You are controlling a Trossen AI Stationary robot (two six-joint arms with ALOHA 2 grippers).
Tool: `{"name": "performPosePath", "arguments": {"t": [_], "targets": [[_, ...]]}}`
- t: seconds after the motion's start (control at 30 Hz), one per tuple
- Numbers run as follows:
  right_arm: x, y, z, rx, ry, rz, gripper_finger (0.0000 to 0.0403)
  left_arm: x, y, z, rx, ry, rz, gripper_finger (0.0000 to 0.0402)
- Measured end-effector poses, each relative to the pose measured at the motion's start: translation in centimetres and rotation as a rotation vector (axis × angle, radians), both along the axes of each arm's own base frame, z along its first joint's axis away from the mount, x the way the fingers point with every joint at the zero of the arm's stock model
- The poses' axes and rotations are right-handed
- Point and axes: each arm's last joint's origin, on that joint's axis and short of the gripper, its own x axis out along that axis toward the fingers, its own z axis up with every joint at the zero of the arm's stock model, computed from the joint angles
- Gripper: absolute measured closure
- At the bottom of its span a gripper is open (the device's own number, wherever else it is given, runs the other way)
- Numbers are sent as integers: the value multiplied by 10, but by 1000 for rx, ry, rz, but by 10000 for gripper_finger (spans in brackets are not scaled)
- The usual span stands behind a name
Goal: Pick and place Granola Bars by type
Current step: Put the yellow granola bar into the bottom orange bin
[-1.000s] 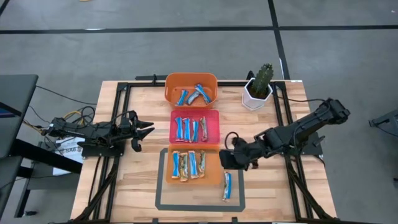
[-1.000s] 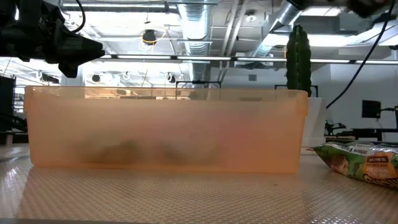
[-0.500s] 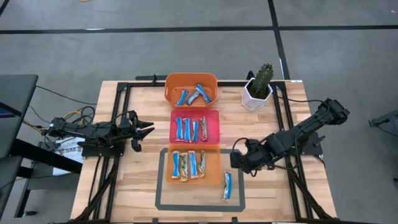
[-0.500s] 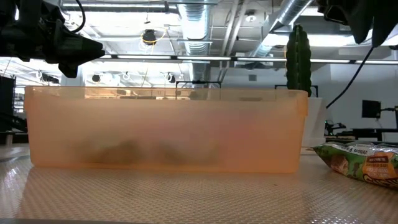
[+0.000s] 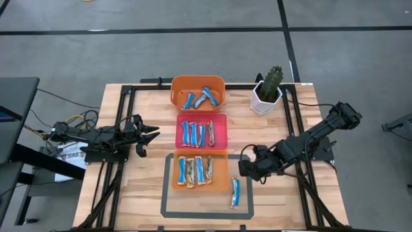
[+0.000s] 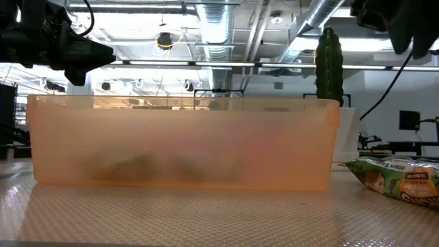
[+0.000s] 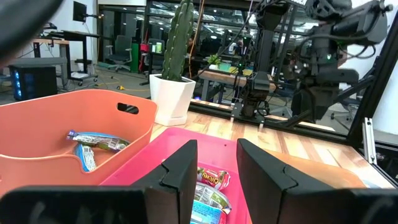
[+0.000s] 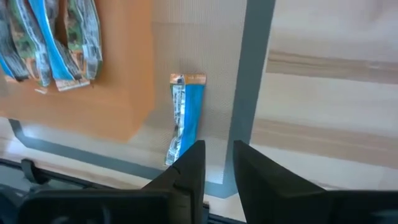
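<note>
Mostly blue bars [image 5: 202, 97] in orange bin [image 5: 197, 82]

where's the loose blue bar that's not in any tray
In the high view the loose blue bar lies on the grey mat, just right of the near orange tray, with the right gripper above and slightly right of it.
</note>
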Motion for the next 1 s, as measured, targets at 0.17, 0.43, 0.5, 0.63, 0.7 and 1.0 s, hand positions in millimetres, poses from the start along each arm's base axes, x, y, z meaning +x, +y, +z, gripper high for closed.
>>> {"name": "performPosePath", "arguments": {"t": [0.17,0.43,0.5,0.63,0.7,1.0], "targets": [[-1,8,-20,34,-46,21,300,0,0,0,0,0,0,297],[-6,16,-43,66,-69,22,214,0,0,0,0,0,0,297],[-1,21,-49,70,-81,32,192,0,0,0,0,0,0,297],[11,34,-64,88,-116,57,163,0,0,0,0,0,0,297],[17,41,-75,92,-119,68,158,0,0,0,0,0,0,297],[39,59,-110,137,-187,76,164,0,0,0,0,-1,1,297]]}}
